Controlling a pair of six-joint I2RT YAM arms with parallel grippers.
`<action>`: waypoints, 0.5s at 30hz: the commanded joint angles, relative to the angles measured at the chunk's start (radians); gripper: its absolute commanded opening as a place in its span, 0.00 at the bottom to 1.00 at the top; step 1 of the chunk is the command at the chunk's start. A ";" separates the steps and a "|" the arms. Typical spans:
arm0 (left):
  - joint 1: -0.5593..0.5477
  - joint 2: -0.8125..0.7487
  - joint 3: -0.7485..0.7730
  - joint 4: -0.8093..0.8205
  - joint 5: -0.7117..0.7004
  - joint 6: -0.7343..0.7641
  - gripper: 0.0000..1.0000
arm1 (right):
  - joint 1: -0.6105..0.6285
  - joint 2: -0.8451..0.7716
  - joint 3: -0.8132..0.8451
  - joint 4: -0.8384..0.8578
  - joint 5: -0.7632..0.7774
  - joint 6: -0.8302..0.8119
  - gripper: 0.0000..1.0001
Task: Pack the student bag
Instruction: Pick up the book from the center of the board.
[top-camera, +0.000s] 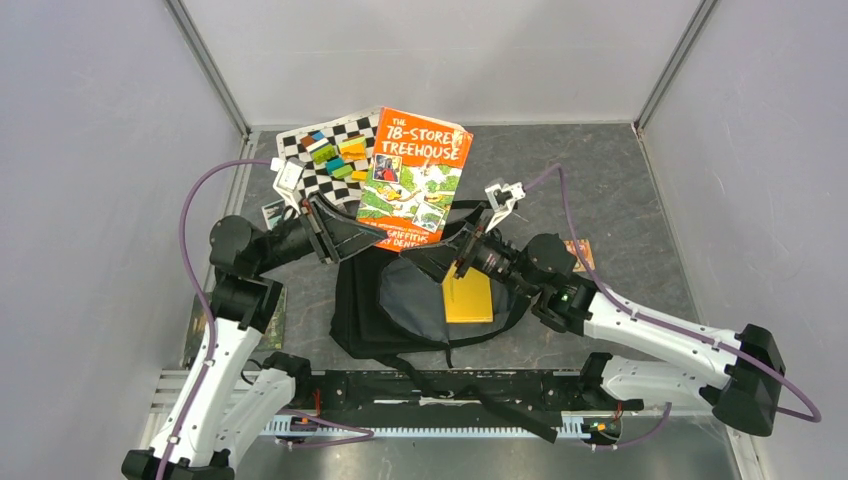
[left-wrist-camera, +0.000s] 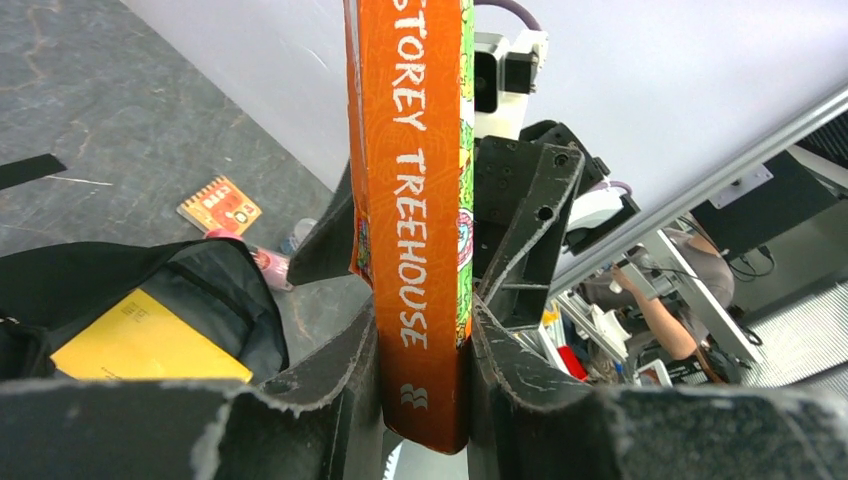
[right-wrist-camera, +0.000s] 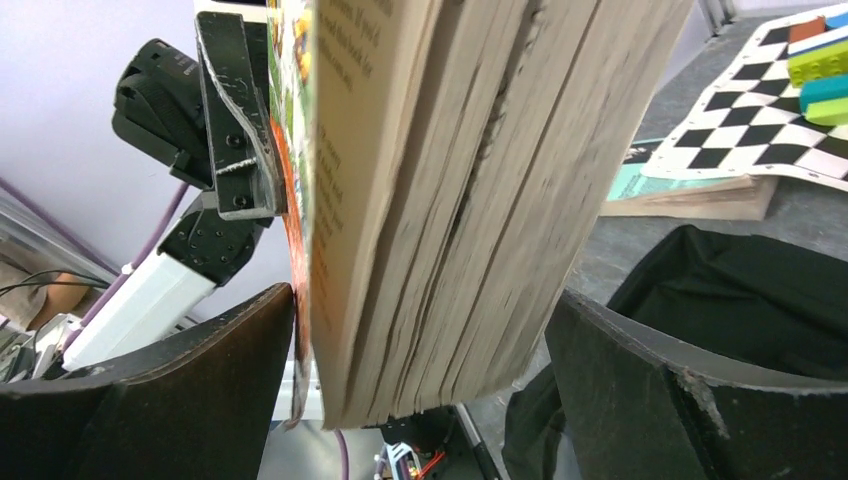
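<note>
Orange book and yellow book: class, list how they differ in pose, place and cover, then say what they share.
The orange book is held in the air, its spine clamped by the left gripper; the yellow book lies flat inside the bag. The orange book's cover carries a title and drawings; the yellow book's looks nearly plain. Both are rectangular books with bright covers.
</note>
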 joint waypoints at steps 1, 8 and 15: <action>-0.006 -0.035 0.039 0.146 0.057 -0.060 0.02 | 0.000 0.004 0.056 0.129 -0.037 -0.041 0.98; -0.008 -0.037 0.024 0.146 0.069 -0.058 0.02 | 0.000 -0.035 0.066 0.168 0.015 -0.116 0.98; -0.008 -0.035 -0.021 0.141 0.079 -0.048 0.02 | 0.000 -0.003 0.116 0.211 -0.032 -0.174 0.74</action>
